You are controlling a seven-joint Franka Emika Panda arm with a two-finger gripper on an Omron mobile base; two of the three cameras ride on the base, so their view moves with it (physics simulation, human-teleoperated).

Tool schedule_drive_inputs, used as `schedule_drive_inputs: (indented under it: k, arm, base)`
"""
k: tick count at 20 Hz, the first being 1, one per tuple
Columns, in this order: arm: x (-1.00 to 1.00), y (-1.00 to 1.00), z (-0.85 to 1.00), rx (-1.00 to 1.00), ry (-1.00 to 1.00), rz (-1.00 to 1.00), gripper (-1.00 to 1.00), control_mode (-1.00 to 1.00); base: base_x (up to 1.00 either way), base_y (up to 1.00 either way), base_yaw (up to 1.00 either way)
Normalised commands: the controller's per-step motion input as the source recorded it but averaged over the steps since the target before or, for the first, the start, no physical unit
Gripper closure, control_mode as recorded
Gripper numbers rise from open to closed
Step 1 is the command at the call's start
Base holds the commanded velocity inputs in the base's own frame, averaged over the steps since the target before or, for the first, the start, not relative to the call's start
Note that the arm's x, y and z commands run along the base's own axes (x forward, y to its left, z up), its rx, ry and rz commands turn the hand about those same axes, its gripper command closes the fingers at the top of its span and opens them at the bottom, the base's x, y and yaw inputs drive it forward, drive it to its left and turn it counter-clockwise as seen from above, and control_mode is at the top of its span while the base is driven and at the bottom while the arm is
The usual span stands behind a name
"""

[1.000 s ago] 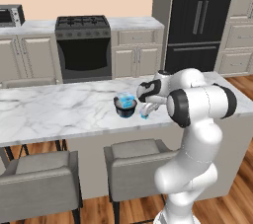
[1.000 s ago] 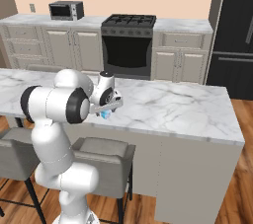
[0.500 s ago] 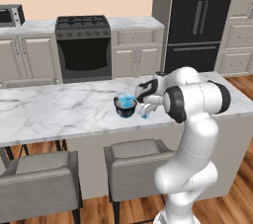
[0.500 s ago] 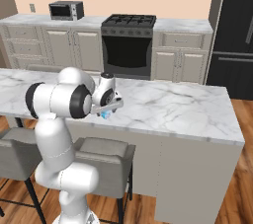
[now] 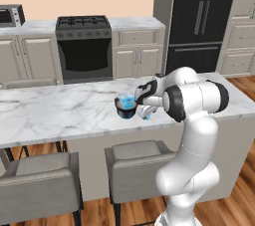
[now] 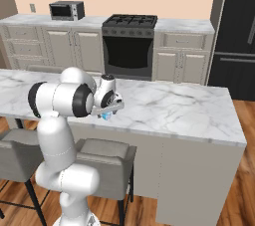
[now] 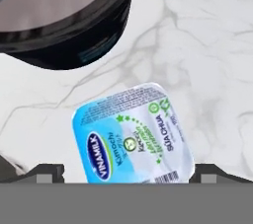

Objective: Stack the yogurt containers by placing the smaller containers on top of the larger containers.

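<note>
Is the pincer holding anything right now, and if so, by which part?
Nothing is held. The pincer is open, its tips standing either side of the small yogurt cup on the marble counter, not closed on it, beside the larger yogurt cup.

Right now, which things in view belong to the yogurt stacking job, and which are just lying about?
Job: smaller yogurt cup, just ahead of the open hand; larger yogurt cup.
Lying about: stools, stove, microwave.
</note>
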Motion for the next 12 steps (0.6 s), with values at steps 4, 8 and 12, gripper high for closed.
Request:
schedule_drive_inputs:
  k: [4,8,12]
  arm:
    - [0.01,0.02,-0.07,0.00,0.00,0.00,-1.00,-1.00]
    - [0.16,0.00,-0.19,0.00,0.00,0.00,-1.00,-1.00]
    - [0.08,0.04,-0.13,0.00,0.01,0.00,-1.00,-1.00]
  base:
    - [0.00,0.00,0.00]
    - [0.00,0.00,0.00]
    - [0.00,0.00,0.00]
